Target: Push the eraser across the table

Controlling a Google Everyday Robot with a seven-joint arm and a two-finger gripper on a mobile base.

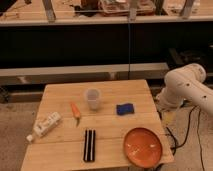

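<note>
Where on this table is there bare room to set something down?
Bare: the table strip behind the cup; the middle between cup, sponge, plate and eraser; the front left corner, between bottle and eraser. Crowded: the carrot lies close beside the cup, and the plate fills the front right. The gripper hangs just off the right edge.

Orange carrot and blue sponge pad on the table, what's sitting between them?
A clear plastic cup, in the camera view; the gripper hangs right of the wooden table.
</note>
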